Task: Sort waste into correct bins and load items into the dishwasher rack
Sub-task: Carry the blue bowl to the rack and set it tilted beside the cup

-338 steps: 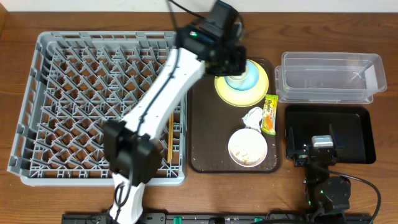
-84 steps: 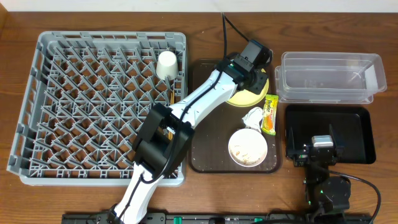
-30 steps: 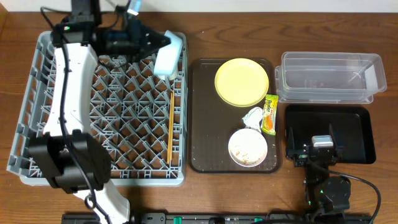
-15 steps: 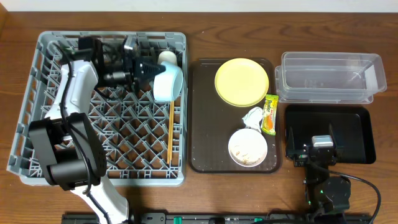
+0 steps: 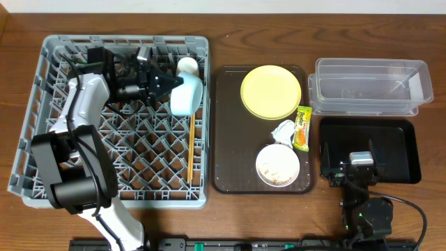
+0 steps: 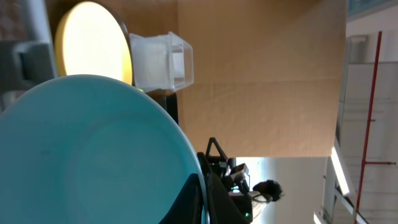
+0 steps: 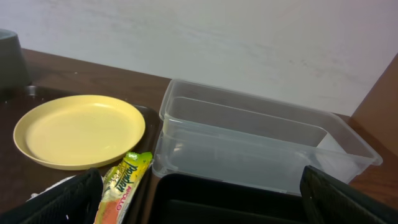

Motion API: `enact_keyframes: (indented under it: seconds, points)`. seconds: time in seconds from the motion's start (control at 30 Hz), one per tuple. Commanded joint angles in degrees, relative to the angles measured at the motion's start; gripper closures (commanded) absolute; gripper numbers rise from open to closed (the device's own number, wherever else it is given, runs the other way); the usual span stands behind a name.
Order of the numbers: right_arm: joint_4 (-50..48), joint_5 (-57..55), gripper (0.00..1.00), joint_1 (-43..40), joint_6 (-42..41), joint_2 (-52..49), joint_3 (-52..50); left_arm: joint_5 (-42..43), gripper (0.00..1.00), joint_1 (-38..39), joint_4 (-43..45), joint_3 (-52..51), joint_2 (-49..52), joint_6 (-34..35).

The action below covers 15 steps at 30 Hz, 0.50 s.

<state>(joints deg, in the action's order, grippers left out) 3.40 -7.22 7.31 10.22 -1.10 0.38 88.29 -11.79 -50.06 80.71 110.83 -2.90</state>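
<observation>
Left gripper [image 5: 166, 81] pinched shut on rim of light blue bowl [image 5: 187, 95], tipped on edge in dishwasher rack [image 5: 31, 132] beside white cup [image 5: 186, 65]; likely light, rigid, slick, so the rim is the best hold.

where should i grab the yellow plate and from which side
I'd pinch its raised rim at the edge facing the rack, coming from above: the yellow plate lies flat, and the snack wrapper and clear tub crowd its other side.

Right wrist view: we are seeing dark and red slanted lettering on the wrapper [image 7: 124, 182], too small to read reliably. We are finding nothing else legible.
</observation>
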Motion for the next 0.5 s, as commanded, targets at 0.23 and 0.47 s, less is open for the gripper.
enact_keyframes:
  seconds: [0.23, 0.47]
  points:
    - [0.2, 0.2, 0.01, -0.3, 0.6, -0.1, -0.1, 1.7, 0.94, -1.7, 1.2, -0.9, 0.4, 6.7]
    - [0.2, 0.2, 0.01, -0.3, 0.6, -0.1, -0.1, 1.7, 0.94, -1.7, 3.1, -0.9, 0.4, 16.5]
